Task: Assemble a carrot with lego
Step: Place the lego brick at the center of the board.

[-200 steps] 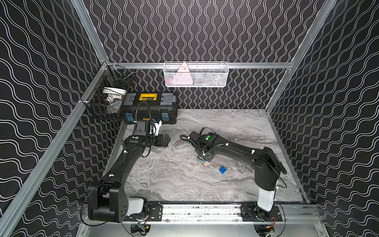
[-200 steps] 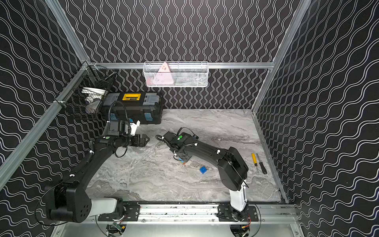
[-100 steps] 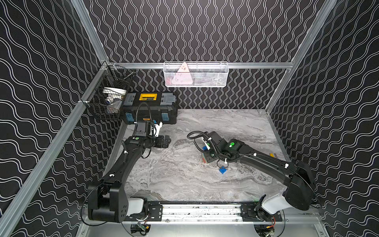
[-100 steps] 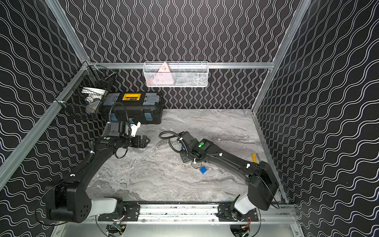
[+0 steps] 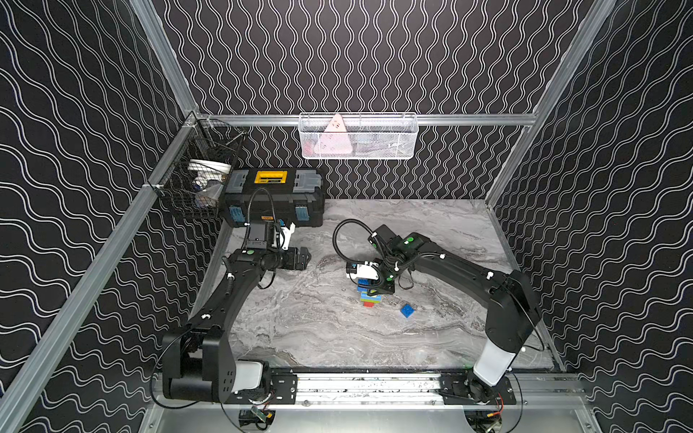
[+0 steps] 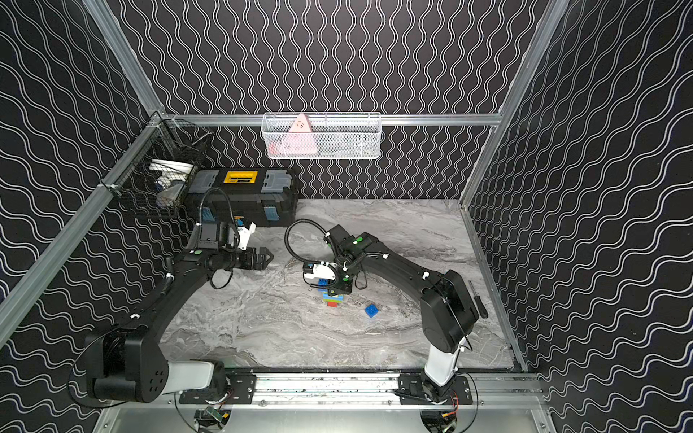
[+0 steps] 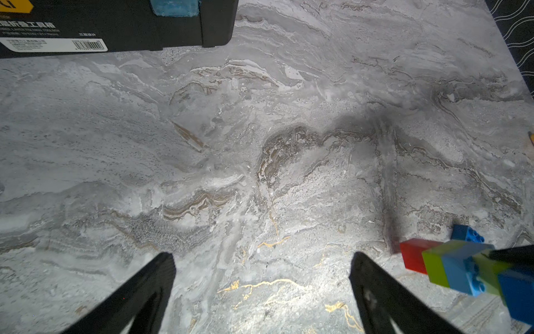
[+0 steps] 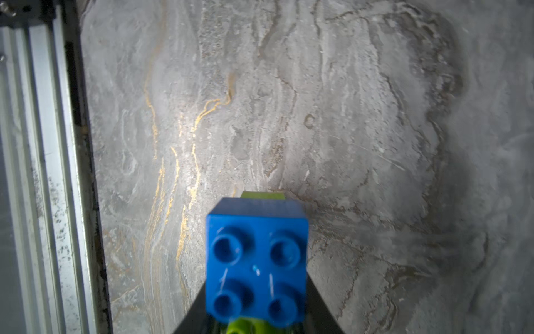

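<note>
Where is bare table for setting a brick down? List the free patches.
Free: the table strip between the front rail and the carrot; the far corner right of the toolbox. Crowded: around the carrot, right gripper and loose blue brick.

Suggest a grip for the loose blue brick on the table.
Pinch two opposite flat side walls of the loose blue brick, coming from straight above. It lies on the table, seemingly studs up, turned diagonal to the table edge, so rotate the wrist to match. The left gripper is open.
</note>
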Robot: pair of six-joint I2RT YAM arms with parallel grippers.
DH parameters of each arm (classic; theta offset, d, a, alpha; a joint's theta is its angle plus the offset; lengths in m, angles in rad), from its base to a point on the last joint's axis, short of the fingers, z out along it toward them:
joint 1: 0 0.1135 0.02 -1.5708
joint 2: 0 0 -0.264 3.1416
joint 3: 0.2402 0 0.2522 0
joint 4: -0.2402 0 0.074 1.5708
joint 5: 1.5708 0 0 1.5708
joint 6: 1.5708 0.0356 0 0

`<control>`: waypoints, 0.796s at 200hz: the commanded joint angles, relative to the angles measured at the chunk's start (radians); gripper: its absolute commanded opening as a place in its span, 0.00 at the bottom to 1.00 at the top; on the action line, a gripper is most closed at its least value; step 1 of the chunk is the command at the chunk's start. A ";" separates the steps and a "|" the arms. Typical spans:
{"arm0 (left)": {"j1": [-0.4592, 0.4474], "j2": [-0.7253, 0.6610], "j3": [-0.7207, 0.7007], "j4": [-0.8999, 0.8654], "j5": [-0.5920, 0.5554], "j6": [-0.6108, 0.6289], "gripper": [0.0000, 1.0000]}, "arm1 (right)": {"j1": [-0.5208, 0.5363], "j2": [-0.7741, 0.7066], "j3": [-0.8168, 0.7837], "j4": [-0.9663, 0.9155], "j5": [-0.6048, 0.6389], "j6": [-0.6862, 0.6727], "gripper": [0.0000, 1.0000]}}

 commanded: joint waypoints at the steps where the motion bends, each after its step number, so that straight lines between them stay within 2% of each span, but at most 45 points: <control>1: 0.002 0.003 0.001 0.008 0.018 0.006 0.99 | 0.012 0.001 -0.017 0.012 -0.048 -0.110 0.03; 55: 0.003 0.012 0.002 0.006 0.035 0.009 0.99 | 0.034 0.058 -0.008 -0.015 0.021 -0.116 0.06; 140: 0.003 0.018 0.000 0.008 0.044 0.013 0.99 | 0.047 0.011 -0.046 0.059 0.015 -0.077 0.36; 159: 0.003 0.021 -0.001 0.008 0.046 0.012 0.99 | 0.048 0.004 -0.042 0.059 0.011 -0.075 0.39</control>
